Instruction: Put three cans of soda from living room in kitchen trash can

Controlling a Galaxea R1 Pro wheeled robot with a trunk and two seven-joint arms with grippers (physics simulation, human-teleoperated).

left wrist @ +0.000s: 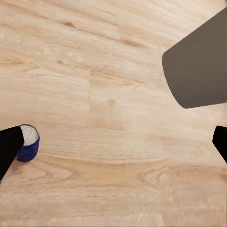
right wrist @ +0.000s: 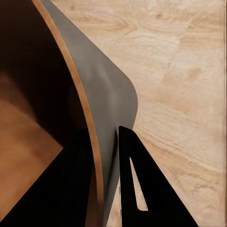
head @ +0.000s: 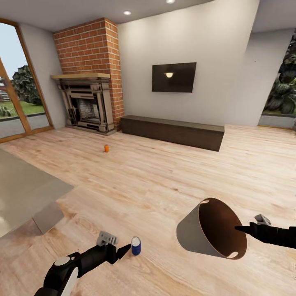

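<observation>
Black left tool (head: 124,249) spread apart, blue can (head: 136,246) upright on floor well beyond the fingertips, partly hidden behind one finger. Right tool (head: 239,228) clamped on bin (head: 193,234) rim, bin tilted. Orange can (head: 106,148) far off near fireplace (head: 86,105).

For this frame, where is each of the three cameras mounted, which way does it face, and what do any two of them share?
Head view: on the robot's head, facing forward and down across the living room; both arms show, left gripper by the blue can, right gripper on the tash can.
Left wrist view: near the left gripper, facing the floor.
Right wrist view: near the right gripper, facing the bin's rim.
Shared: the blue can and the bin appear in head and left wrist views.
</observation>
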